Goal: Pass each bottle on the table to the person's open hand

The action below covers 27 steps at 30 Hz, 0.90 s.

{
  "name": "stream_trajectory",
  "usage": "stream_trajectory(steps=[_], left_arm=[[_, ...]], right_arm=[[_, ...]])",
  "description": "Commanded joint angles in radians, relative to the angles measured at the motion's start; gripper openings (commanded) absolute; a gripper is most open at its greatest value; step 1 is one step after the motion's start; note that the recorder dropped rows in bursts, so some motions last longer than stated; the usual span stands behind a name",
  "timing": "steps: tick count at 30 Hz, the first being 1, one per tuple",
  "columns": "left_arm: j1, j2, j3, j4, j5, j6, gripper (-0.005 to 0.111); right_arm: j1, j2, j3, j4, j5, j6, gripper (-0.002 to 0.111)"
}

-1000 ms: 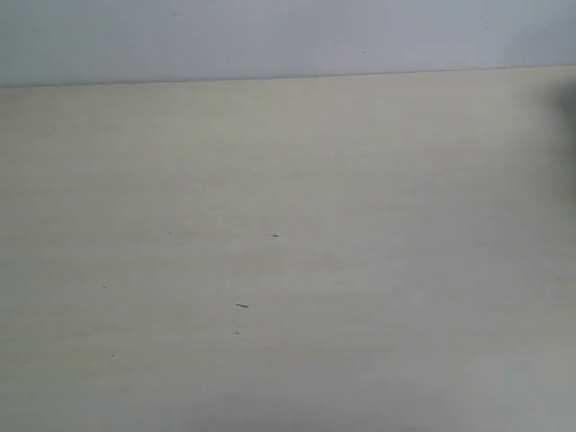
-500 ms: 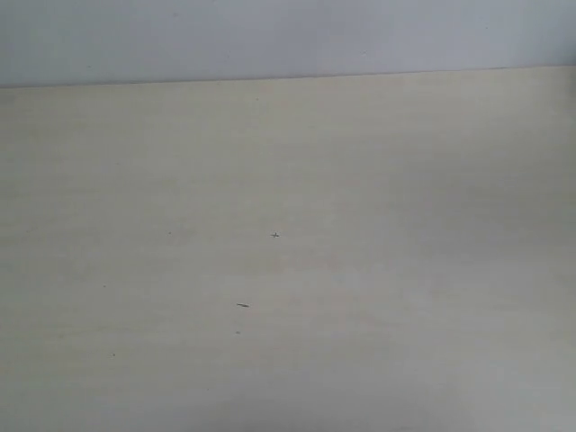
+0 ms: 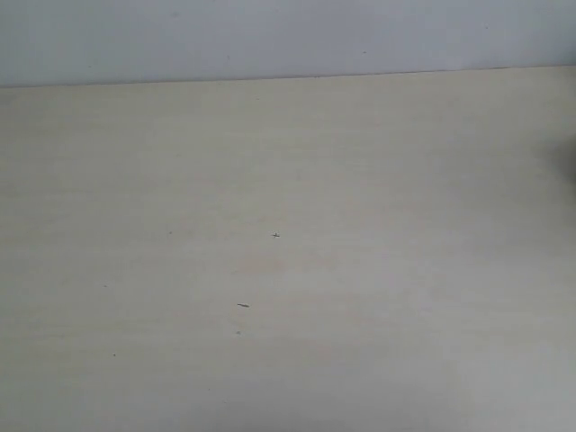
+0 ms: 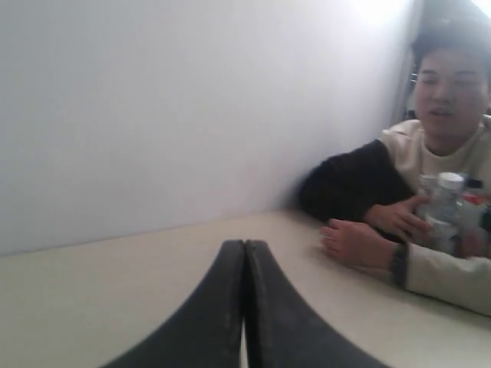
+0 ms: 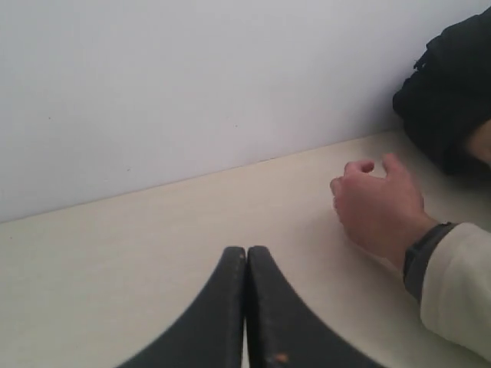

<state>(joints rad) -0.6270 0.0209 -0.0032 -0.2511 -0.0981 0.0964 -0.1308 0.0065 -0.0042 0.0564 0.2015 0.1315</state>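
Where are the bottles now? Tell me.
Only the left wrist view shows the bottles: the person hugs them against his chest, behind his hand resting on the table. None appear in the exterior view.

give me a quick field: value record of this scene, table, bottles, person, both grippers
table: pale cream surface, nothing on it in the exterior view but tiny dark specks
bottles: clear bottles held against the person's chest, count unclear
person's hand: hand resting on the table, fingers curled, not open
left gripper: shut, holding nothing
right gripper: shut, holding nothing
arms in exterior view: none visible
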Motion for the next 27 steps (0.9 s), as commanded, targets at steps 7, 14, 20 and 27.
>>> stream_trajectory(steps=[7,14,20,27], left_arm=[[0.409,-0.021,0.003,0.013,0.032,0.165,0.0],[0.446,-0.021,0.003,0.013,0.098,0.218,0.0],[0.446,-0.021,0.003,0.013,0.098,0.218,0.0],[0.446,-0.021,0.003,0.006,0.112,0.214,0.0]], right_arm=[[-0.003,-0.006,0.004,0.003,0.0,-0.004,0.0],[-0.003,-0.006,0.004,0.003,0.0,-0.004,0.0],[-0.003,-0.006,0.004,0.003,0.0,-0.004,0.0],[-0.003,-0.006,0.004,0.003,0.0,-0.004,0.0]])
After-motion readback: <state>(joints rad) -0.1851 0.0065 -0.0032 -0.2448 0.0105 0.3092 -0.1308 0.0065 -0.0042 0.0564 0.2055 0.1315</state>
